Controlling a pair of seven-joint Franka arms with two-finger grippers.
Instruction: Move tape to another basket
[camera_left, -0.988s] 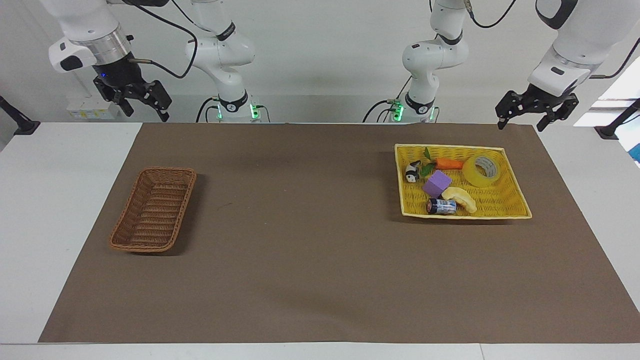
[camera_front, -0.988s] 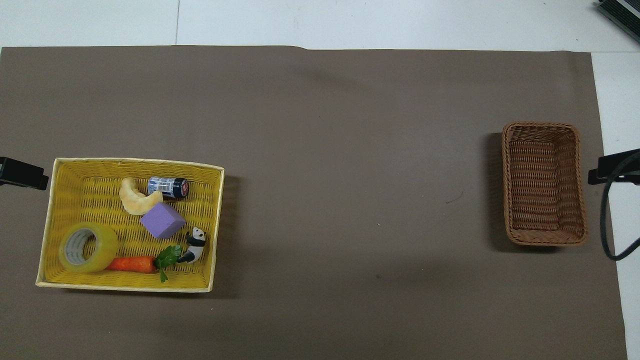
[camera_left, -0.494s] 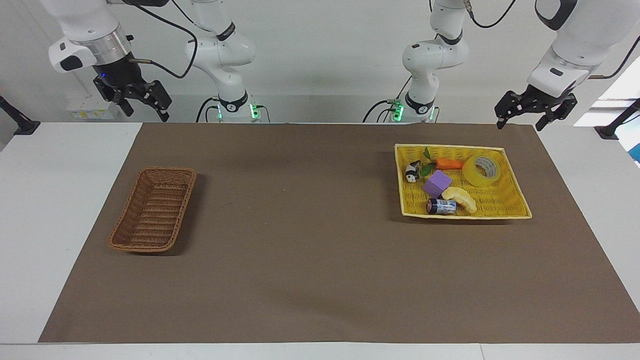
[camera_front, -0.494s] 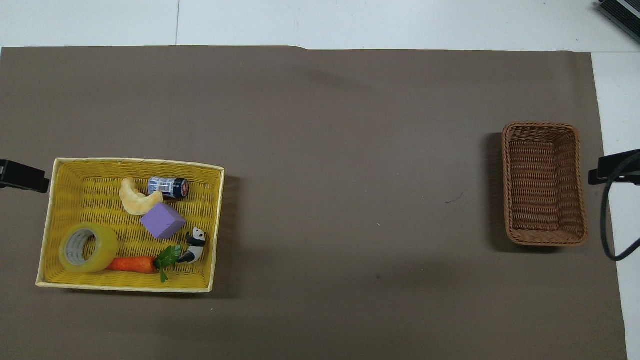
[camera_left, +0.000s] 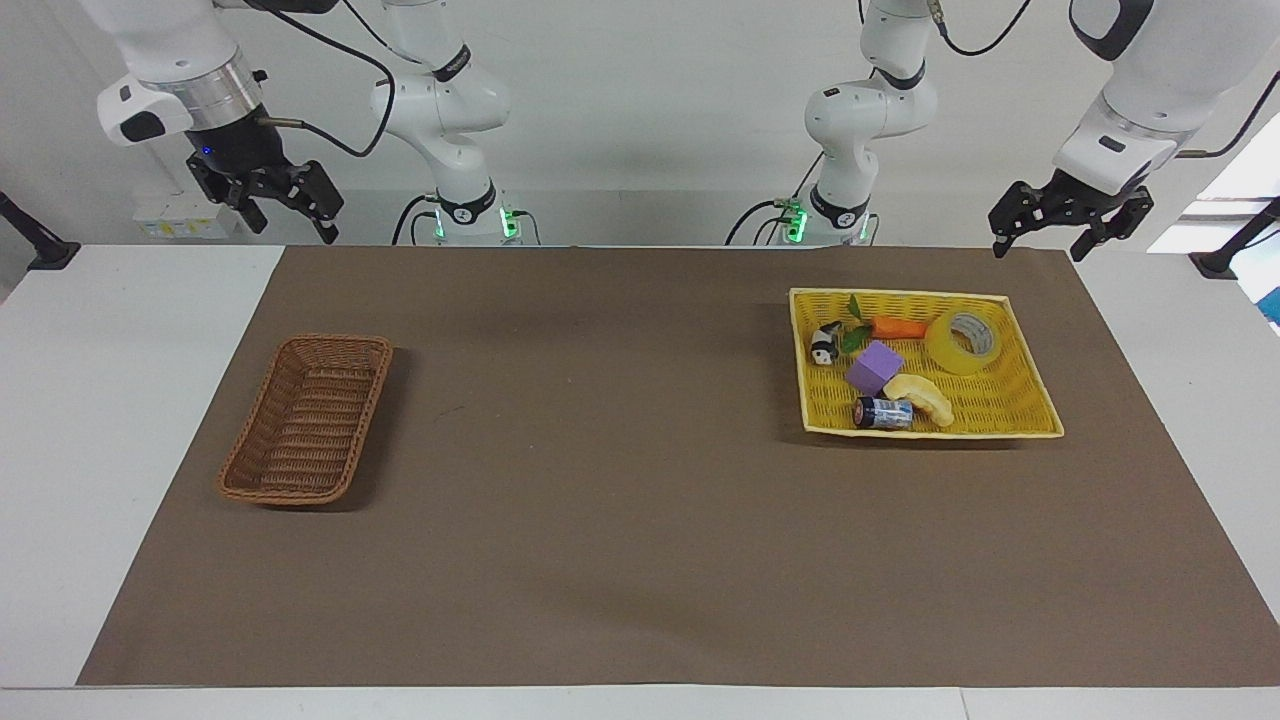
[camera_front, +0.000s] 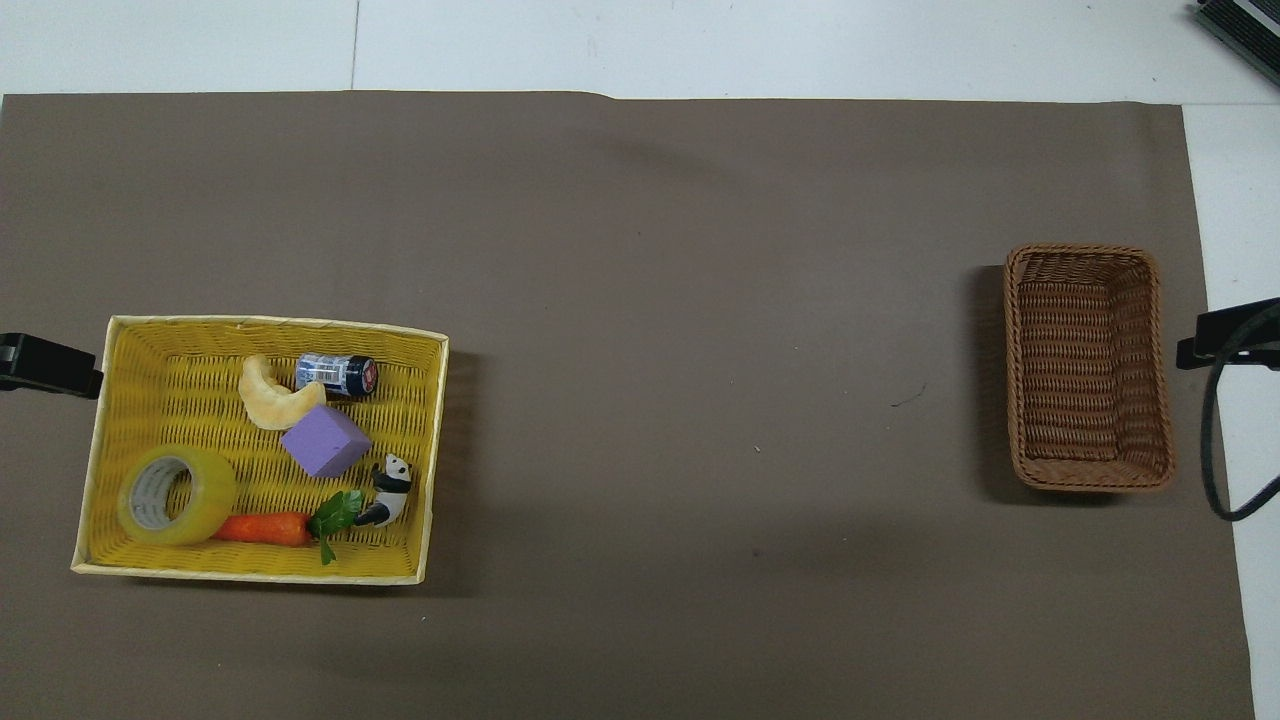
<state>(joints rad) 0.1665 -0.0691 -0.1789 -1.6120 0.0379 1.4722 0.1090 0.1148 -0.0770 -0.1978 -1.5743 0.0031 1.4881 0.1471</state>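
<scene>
Facing view: tape (camera_left: 962, 341) lies in the yellow tray (camera_left: 1010, 425) at the left arm's end, beside the carrot (camera_left: 898, 327). Left gripper (camera_left: 1065, 222) up over the mat's edge near the tray, fingers apart, empty. Right gripper (camera_left: 272, 198) likewise, fingers apart.

Overhead view: basket (camera_front: 1087, 366) sits at the right arm's end, nothing in it, well apart from the tray.

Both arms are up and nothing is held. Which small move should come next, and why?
Probably the left end effector should come down over the tape with its jaws open. The tape lies in the yellow tray, at the end nearest that arm, close to the carrot. The brown basket holds nothing, and the right end effector waits open near it.
</scene>
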